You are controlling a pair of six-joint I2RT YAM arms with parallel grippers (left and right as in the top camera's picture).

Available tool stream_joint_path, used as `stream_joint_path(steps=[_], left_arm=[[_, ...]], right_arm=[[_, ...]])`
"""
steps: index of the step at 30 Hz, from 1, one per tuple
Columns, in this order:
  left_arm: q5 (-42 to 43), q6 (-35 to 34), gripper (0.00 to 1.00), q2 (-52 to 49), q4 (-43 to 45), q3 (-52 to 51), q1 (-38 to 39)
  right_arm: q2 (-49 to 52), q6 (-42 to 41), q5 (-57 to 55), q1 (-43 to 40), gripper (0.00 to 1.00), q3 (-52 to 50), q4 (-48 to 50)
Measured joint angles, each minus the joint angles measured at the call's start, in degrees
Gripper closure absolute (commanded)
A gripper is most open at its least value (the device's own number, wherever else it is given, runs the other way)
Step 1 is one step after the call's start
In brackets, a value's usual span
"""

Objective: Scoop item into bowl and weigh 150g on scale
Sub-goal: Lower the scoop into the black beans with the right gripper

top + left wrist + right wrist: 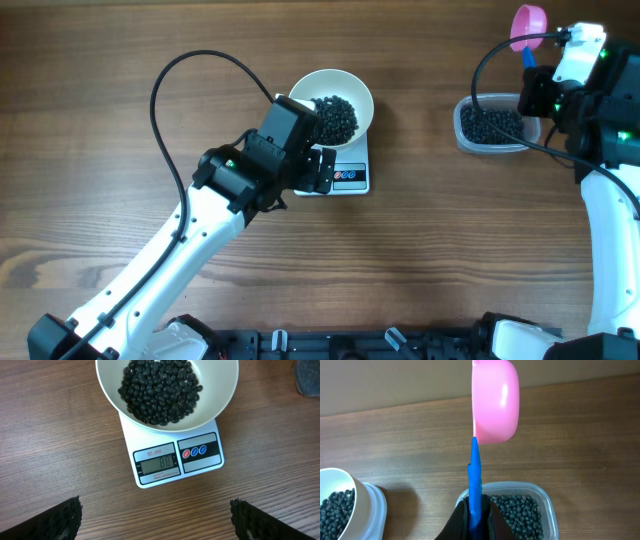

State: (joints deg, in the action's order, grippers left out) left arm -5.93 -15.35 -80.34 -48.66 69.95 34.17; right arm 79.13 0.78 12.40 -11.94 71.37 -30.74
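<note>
Black beans (335, 118) lay heaped in the white bowl (330, 78) on the scale (350, 178), upper centre — left gripper (157, 517) spread apart, right gripper (476, 512) clamped on the pink scoop (495, 402).

The left arm (165, 262) and right arm (612, 235) pair white links with black joints. A black cable (153, 100) loops off each; the fingers (60, 520) are ridged black.

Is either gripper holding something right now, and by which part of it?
The right gripper is shut on the scoop, pinching the lower end of its blue handle. The left gripper is open and holds nothing.
</note>
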Motion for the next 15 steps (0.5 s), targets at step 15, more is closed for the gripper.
stream_joint_path(steps=[15], left_arm=[[0.00,0.00,0.00,0.00,-0.02,0.00,0.00]], right_arm=[[0.44,21.27,-10.03,0.00,0.96,0.07,-18.78]])
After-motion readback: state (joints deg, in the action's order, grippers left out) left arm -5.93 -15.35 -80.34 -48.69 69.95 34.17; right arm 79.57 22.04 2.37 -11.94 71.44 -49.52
